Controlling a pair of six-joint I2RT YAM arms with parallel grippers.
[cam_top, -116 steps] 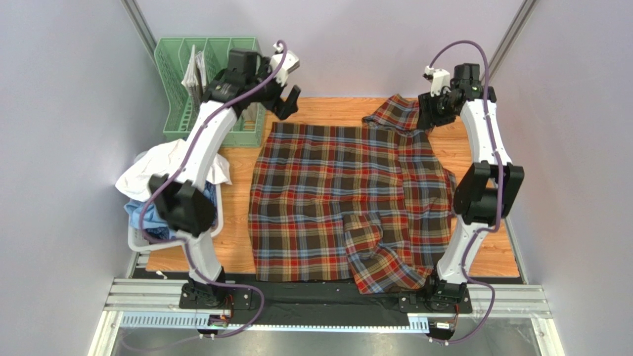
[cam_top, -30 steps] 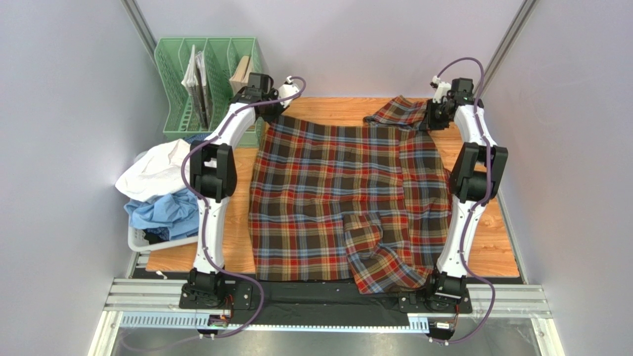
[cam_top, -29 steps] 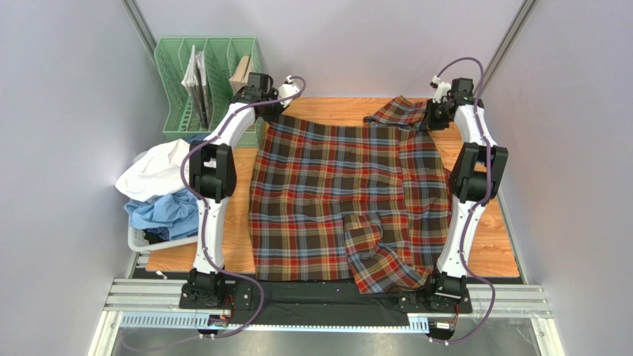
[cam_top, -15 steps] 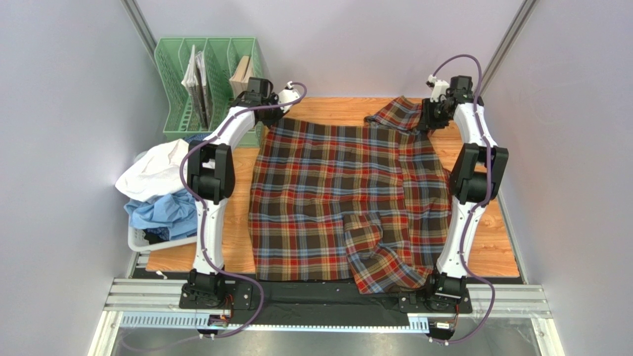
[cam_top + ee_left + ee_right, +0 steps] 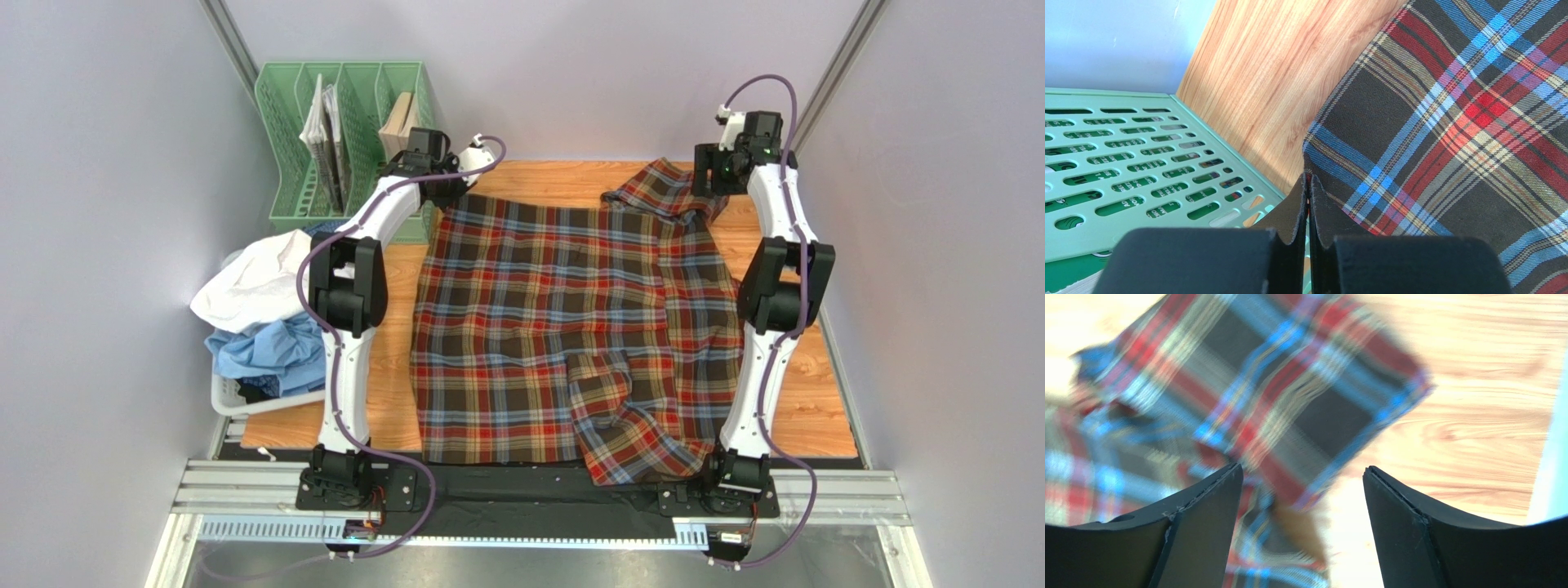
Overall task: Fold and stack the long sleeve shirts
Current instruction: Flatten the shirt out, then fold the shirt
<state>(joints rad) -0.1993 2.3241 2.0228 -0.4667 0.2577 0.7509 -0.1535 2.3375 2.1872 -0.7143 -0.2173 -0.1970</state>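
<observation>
The tartan shirt (image 5: 564, 319) lies spread across the wooden table, one fold turned over near the front edge. My left gripper (image 5: 444, 186) is at its far left corner. In the left wrist view the gripper (image 5: 1308, 180) is shut, with the edge of the tartan cloth (image 5: 1444, 122) pinched between the pads. My right gripper (image 5: 711, 169) hovers open above the bunched cloth at the far right corner. The right wrist view shows the gripper (image 5: 1301, 469) with its jaws wide apart and the tartan cloth (image 5: 1260, 398) lying loose below them. A white shirt (image 5: 252, 282) and a light blue shirt (image 5: 270, 349) are heaped at the left.
A green slotted file rack (image 5: 337, 135) stands at the far left corner, right beside my left gripper (image 5: 1137, 159). The white and blue shirts sit in a basket (image 5: 227, 398) off the table's left side. Bare wood (image 5: 803, 417) shows along the right edge.
My right gripper has opened, let go of the tartan cloth at the far right corner and is now lower. The left gripper has shut at the far left corner.
</observation>
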